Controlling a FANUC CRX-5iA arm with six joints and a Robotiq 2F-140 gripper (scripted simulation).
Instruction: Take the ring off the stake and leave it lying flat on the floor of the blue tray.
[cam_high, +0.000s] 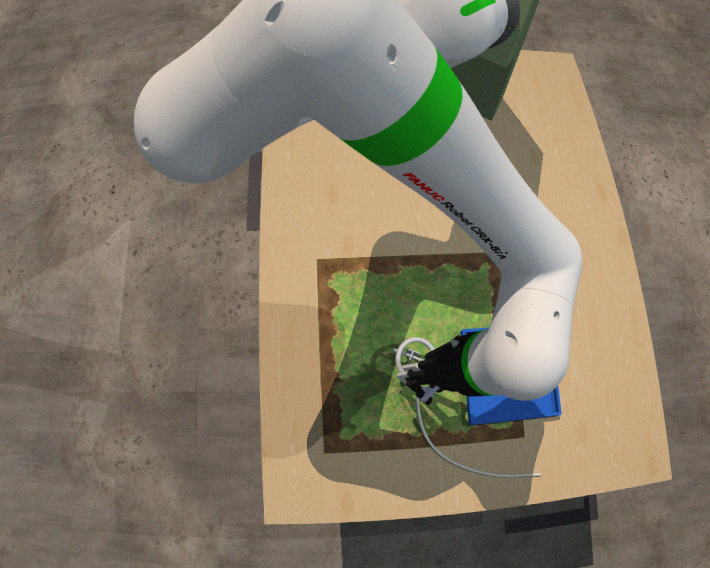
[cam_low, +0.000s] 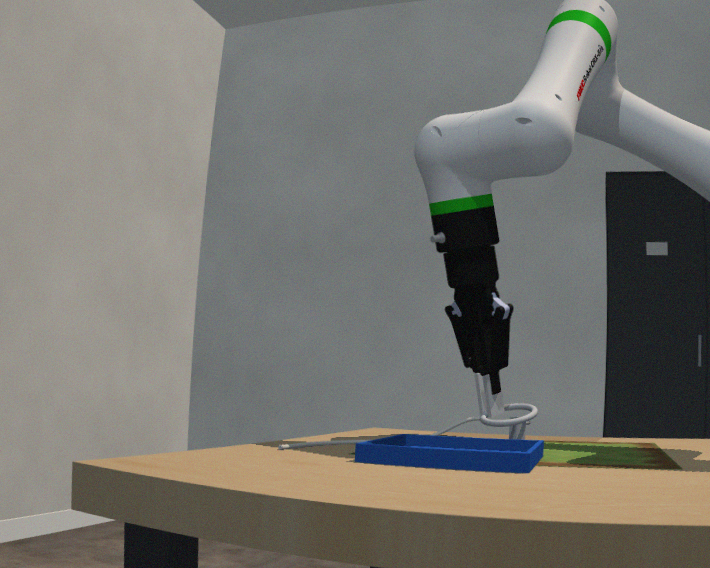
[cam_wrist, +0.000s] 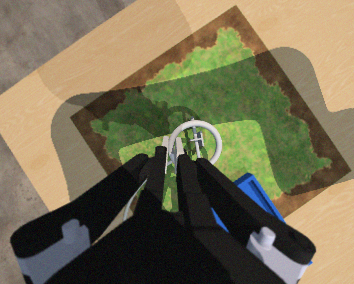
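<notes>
Hand (cam_wrist: 172, 155) closed, tilted downward.

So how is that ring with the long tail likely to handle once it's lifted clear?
The ring looks like thin wire, so probably light. Its long tail curves and trails over the table, so it seems bendy and may drag or swing. The end effector pinches only a narrow edge of the loop, so the ring could pivot.
</notes>
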